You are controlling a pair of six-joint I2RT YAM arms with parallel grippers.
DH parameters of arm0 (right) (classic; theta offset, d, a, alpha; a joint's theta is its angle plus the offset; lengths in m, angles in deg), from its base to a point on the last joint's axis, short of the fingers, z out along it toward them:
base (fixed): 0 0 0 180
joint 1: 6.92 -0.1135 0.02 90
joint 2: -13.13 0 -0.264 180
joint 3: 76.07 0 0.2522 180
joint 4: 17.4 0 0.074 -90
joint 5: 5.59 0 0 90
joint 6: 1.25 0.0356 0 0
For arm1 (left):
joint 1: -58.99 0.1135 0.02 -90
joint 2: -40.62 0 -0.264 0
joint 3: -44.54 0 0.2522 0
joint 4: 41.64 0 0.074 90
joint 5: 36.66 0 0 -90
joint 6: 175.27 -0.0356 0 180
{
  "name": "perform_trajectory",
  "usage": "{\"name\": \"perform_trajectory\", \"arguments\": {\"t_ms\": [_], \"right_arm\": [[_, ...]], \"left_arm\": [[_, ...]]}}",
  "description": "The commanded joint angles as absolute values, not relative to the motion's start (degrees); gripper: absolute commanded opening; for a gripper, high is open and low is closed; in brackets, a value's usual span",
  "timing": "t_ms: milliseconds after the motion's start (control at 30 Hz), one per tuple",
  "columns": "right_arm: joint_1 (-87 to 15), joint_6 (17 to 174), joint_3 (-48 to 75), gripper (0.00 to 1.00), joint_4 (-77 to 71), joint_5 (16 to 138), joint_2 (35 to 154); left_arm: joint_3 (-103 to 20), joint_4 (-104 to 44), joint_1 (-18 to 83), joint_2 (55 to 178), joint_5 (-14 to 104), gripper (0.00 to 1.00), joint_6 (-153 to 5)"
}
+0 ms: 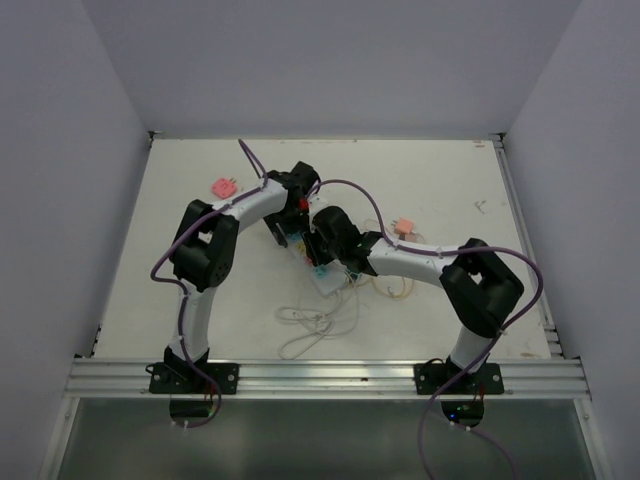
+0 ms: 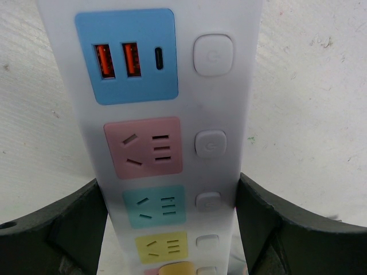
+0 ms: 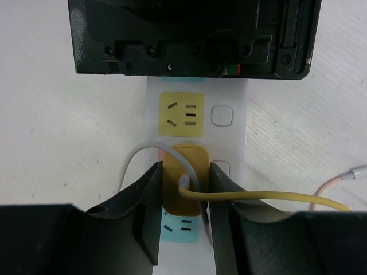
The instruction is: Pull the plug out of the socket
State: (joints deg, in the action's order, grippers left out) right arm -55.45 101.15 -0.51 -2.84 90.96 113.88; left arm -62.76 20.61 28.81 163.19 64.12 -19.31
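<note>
1. Bench [image 1: 450, 170]: a flat off-white surface with faint scuffs and small marks. An aluminium rail [image 1: 330, 378] runs along its near edge and carries both arm bases.
2. Enclosure: plain pale grey walls [image 1: 330, 60] close off the bench on the left, right and far sides.
3. Socket [image 2: 223, 91]: lies flat near the middle of the bench, largely hidden beneath both wrists in the top view. Its faces run blue USB, pink, teal, yellow.
4. Left gripper [image 2: 172, 192]: clamped across the width of the socket, one dark finger against each long side at the teal face.
5. Plug [image 3: 186, 157]: a yellow-orange block seated in the socket, next to the yellow face. Its yellow cord [image 3: 275, 199] leads off to the right.
6. Right gripper [image 3: 184, 172]: clenched on the plug, with a finger pressed to each side of it.
7. White cord [image 1: 315, 322]: loops loosely on the bench between the socket and the rail.
8. Loose items: a pink plug [image 1: 223, 187] lies beyond the left arm; a paler pink plug [image 1: 404, 226] lies beside the right arm.
</note>
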Motion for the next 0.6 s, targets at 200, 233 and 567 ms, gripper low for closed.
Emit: {"name": "perform_trajectory", "arguments": {"t_ms": [200,233,567], "right_arm": [[-56.31,100.80,-1.93,0.00,-7.85,92.67,107.27],[-56.40,99.66,-2.80,0.00,-8.38,93.20,106.83],[-56.49,98.77,-5.10,0.00,-13.48,94.61,103.13]], "left_arm": [[-58.43,22.93,29.10,171.40,65.47,0.00,-19.70],[-58.35,22.92,29.10,171.58,65.12,0.00,-19.61],[-58.52,24.86,28.84,171.76,68.27,0.00,-19.09]]}}
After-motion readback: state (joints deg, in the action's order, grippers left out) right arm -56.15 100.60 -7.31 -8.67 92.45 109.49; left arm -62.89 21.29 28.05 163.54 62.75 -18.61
